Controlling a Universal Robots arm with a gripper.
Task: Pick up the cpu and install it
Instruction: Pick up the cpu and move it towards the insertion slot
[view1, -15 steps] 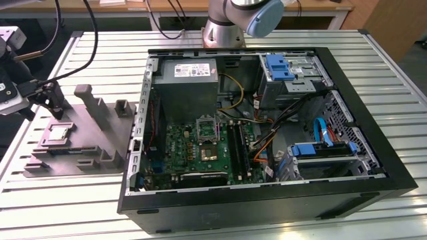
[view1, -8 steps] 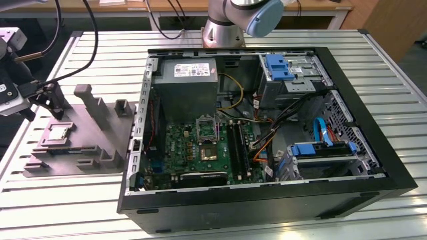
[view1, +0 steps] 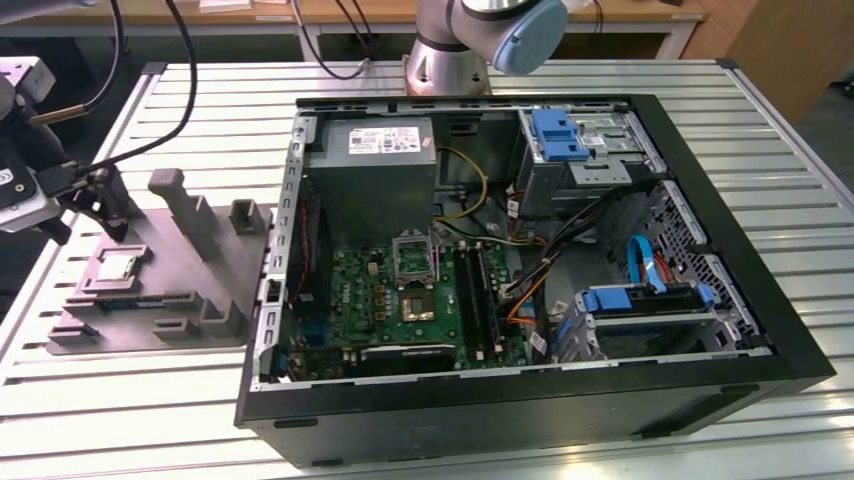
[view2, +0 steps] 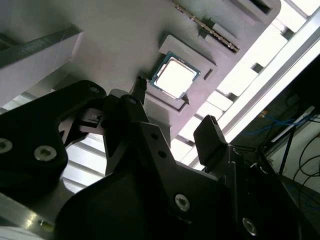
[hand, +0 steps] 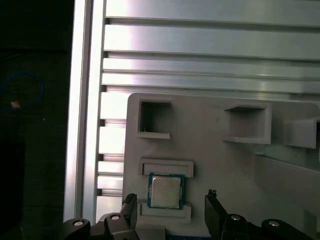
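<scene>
A slatted metal table is carrying everything, with bare slats running along its near edge and at the exterior view's left. An open black computer case is lying on its side across most of the table. Its green board is facing up, with a dark-centred socket near the board's middle and cables crowding the room beside it. Just beside the case, at the exterior view's left, a grey holder plate is lying flat, raised blocks standing around its pockets. The gripper is hanging over the plate, fingers spread wide and gripping nothing. The cpu is resting flat in a shallow square pocket of the plate, apart from the case. In the first wrist view the fingers are straddling it with open room on each side. They seem to be clear of it, though their height above it is hard to judge.
</scene>
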